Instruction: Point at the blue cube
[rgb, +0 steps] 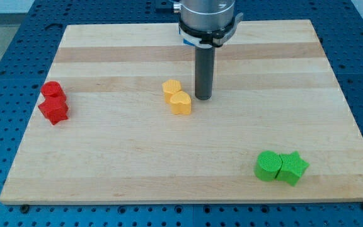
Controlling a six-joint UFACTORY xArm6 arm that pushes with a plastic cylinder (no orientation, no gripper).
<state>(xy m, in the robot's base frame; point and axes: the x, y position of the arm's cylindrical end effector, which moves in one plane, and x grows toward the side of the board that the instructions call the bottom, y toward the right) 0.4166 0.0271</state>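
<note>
The blue cube shows only in part on the wooden surface (106,157), near its far edge, so where the task's block lies can be told from this view; it sits partly hidden behind the arm.

The end effector here is only a straight dark rod, with nothing to open or close. My tip (203,98) rests on the board a little above the middle, just to the view's right of two yellow blocks. The yellow heart (181,102) lies nearest the tip, close beside it but apart, and the other yellow block (171,87), of a shape hard to make out, touches the heart on its upper left.

Far to the view's left two red blocks (54,103) sit pressed together, one above the other. Near the view's bottom right a green round block (268,166) touches a green star (292,168).

The red, yellow and green blocks stand in same-coloured pairs, well apart from one another, probably so each group is easy to single out.
</note>
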